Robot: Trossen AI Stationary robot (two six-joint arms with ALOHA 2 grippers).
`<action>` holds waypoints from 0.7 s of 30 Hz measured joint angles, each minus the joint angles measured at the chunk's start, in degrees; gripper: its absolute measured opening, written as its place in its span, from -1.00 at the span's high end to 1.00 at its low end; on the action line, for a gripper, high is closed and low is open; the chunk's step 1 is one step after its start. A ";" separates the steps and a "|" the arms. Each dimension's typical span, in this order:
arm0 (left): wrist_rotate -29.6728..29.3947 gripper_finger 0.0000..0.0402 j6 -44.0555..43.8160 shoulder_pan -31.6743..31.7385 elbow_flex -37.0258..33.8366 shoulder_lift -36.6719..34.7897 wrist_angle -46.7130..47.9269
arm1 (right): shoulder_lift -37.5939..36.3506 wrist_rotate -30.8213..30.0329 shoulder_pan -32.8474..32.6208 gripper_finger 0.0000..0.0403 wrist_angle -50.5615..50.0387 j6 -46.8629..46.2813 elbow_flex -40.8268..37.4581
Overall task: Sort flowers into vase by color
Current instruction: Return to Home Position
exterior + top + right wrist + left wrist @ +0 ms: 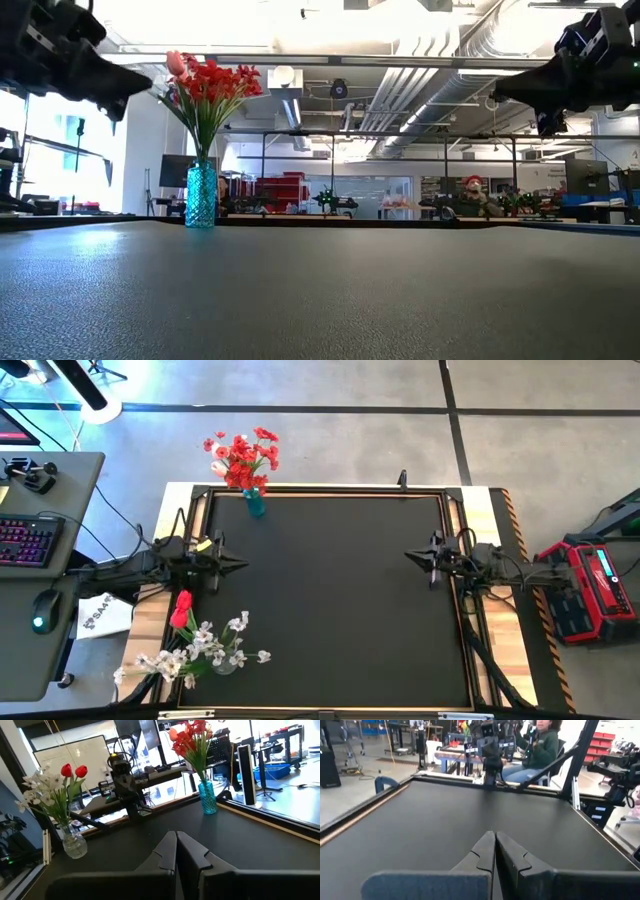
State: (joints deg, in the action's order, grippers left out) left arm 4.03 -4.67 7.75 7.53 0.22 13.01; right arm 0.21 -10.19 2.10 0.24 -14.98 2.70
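Observation:
A blue glass vase [254, 501] with a bunch of red flowers [242, 455] stands at the table's far left; it also shows in the low view [201, 194] and the right wrist view [207, 797]. A clear glass vase [74, 843] at the near left holds white blossom sprays [205, 649] and two red tulip buds [181, 610]. My left gripper [240, 561] is shut and empty above the table's left side. My right gripper [410, 556] is shut and empty above the right side.
The black mat [340, 610] lies bare between the two arms. A desk with a keyboard [25, 540] and mouse stands beyond the left edge. A red case [590, 590] sits beyond the right edge. A seated person [537, 747] shows past the table in the left wrist view.

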 joint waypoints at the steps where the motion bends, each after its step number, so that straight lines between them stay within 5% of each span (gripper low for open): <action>1: 0.01 1.00 -0.34 0.00 -0.61 0.01 -0.40 | 0.00 0.26 0.01 1.00 0.26 0.00 -0.15; 21: 0.28 1.00 0.27 0.00 -4.17 0.01 -6.90 | 0.00 2.53 -0.01 1.00 3.52 -1.16 -2.14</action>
State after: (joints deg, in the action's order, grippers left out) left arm 4.31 -4.40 7.75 3.36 0.23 6.11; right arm 0.21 -7.65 2.09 3.76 -16.14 0.56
